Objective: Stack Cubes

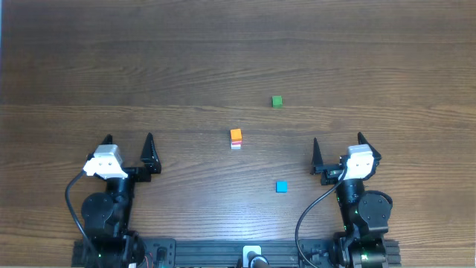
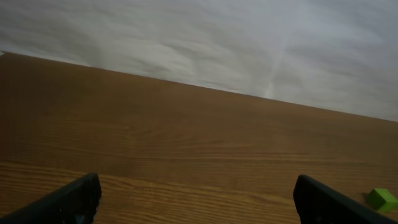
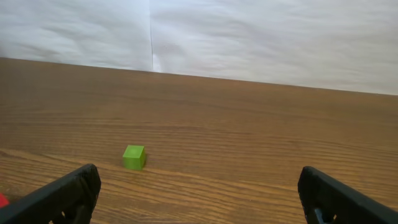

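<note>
From above, you see a dark wood-grain tabletop point(image 1: 186, 52) that runs to every edge of the view. Your left arm point(image 1: 111, 167) and right arm point(image 1: 355, 167) rest close to their bases, well apart. Each has its jaws spread wide and grips nothing. Between the arms, near the middle, an orange cube point(image 1: 236, 134) sits on a lower cube that looks red point(image 1: 236, 144). A green cube point(image 1: 277, 101) lies alone farther up the tabletop. A blue cube point(image 1: 281, 187) lies alone nearer the bases, close to the right arm.

In the left wrist view, the left jaws stand wide apart over bare wood. The green cube point(image 2: 382, 199) lies outside the gap between them. The tabletop ends at a pale, wrinkled backdrop point(image 2: 217, 37).

In the right wrist view, the right jaws are likewise parted, and the green cube point(image 3: 134, 157) sits on the wood ahead of them. The backdrop point(image 3: 280, 37) here shows a vertical seam point(image 3: 151, 34).
</note>
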`<action>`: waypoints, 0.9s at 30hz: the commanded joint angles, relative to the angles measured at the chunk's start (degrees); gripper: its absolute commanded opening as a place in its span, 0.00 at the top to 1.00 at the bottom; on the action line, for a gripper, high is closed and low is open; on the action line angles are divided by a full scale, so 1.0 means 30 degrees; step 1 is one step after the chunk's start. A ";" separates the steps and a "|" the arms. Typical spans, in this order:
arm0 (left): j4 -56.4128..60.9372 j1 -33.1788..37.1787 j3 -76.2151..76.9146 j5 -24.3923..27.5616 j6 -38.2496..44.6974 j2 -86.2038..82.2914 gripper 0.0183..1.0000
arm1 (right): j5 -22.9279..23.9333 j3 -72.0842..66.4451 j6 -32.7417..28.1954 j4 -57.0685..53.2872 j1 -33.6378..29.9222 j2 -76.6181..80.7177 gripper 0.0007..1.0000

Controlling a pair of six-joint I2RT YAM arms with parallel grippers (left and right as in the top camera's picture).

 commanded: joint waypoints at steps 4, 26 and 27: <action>0.0000 0.0117 -0.0109 0.0189 0.0284 -0.0240 0.00 | -0.0663 -0.0168 0.0772 0.0058 -0.0095 -0.0095 0.01; -0.0007 0.0117 -0.0109 0.0189 0.0284 -0.0240 0.00 | -0.5858 0.8714 0.3534 -0.1909 -0.0080 0.3453 0.01; 0.0000 0.0117 -0.0109 0.0189 0.0284 -0.0240 0.00 | -0.5814 0.9704 0.3468 -0.2579 -0.0080 0.4160 0.01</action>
